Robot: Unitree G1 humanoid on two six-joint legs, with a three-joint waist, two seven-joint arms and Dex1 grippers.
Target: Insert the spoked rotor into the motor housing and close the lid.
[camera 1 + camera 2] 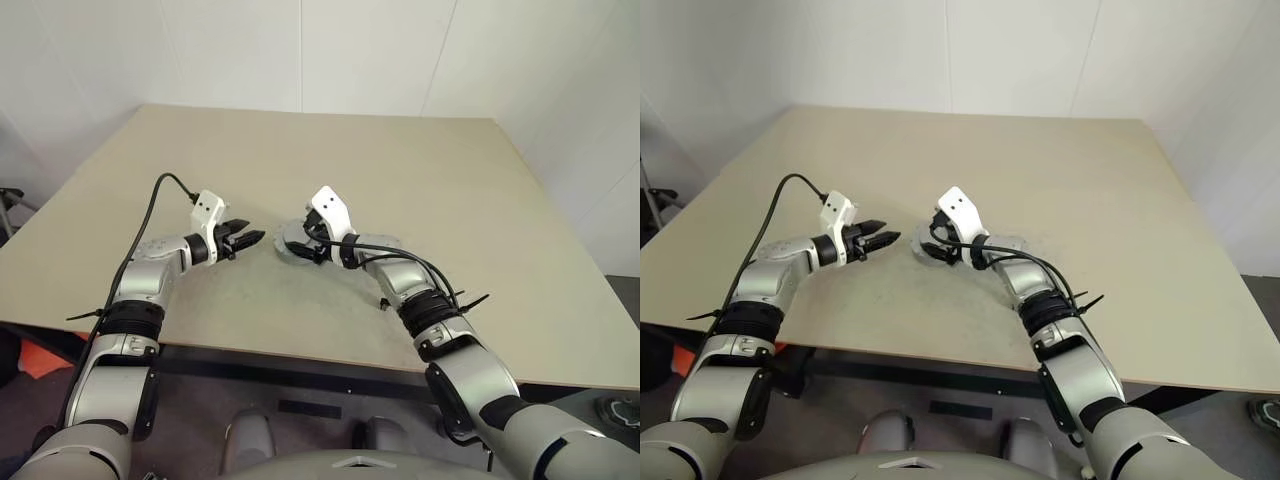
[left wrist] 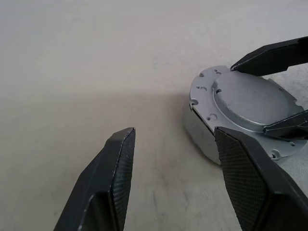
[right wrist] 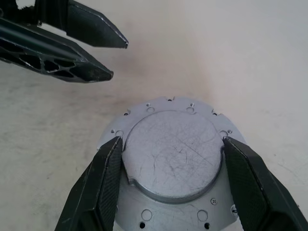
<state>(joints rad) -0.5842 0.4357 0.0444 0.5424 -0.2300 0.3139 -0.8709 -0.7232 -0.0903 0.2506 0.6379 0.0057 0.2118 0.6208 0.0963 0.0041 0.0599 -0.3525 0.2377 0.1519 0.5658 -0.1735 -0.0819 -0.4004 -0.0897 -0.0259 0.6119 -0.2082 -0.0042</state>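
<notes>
On table, right gripper (image 3: pixel 168 159) clasps lid (image 3: pixel 171 161); left gripper (image 2: pixel 173 163) wide, empty

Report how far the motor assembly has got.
Looks done: the lid sits flat on the motor housing, so no rotor is visible. In hand: the right pincer straddles the lid's raised centre, seemingly seating it. The left pincer waits open beside it. Left: confirm closure, withdraw.

Beige table (image 1: pixel 480 200) against white wall (image 1: pixel 300 50); orange object (image 1: pixel 40 357) on floor beneath.
</notes>
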